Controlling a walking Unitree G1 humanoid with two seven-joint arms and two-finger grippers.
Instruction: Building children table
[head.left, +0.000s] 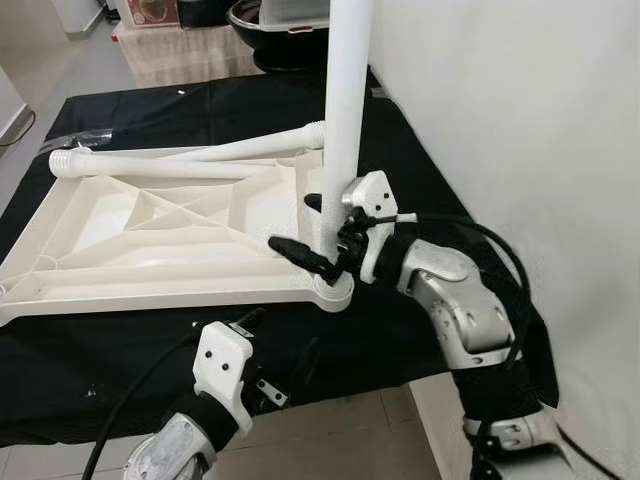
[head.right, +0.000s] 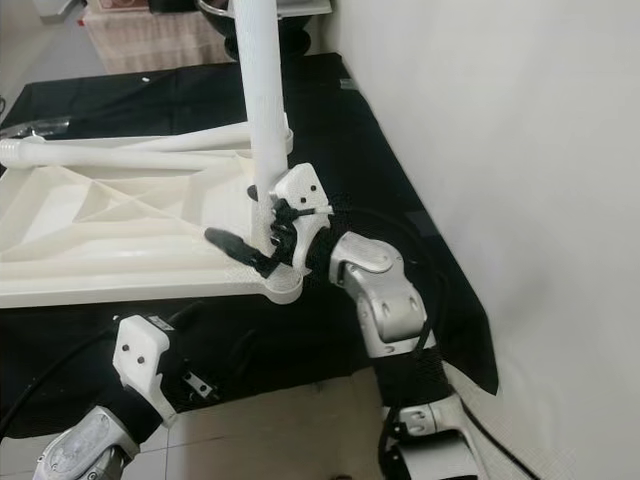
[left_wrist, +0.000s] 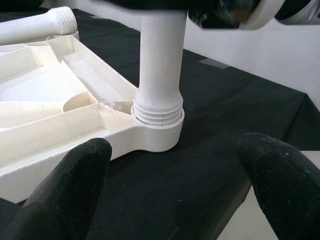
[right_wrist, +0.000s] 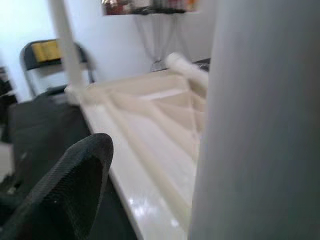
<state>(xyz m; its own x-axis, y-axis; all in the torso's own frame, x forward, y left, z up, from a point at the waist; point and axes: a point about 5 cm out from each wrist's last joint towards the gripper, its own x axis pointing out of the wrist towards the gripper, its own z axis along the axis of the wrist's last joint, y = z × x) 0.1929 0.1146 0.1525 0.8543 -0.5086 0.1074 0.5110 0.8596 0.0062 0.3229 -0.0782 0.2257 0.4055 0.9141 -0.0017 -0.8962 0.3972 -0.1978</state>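
Note:
An upside-down white plastic tabletop (head.left: 150, 230) lies on a black cloth (head.left: 120, 340). One white leg (head.left: 345, 120) stands upright in the near right corner socket (left_wrist: 157, 132). Two more legs (head.left: 150, 165) lie across the tabletop's far edge. My right gripper (head.left: 290, 222) is open, with one finger in front of the upright leg and one behind it, just above the socket. The right wrist view has one fingertip (right_wrist: 75, 175) apart from the leg (right_wrist: 260, 125). My left gripper (left_wrist: 180, 150) is open and empty, low at the cloth's front edge, facing the socket.
A white wall (head.left: 520, 120) runs close along the right side. The black cloth hangs over the platform's front edge, with tiled floor (head.left: 330, 430) below. A dark round tub (head.left: 280, 30) and a pinkish covered surface (head.left: 190, 50) stand beyond the far end.

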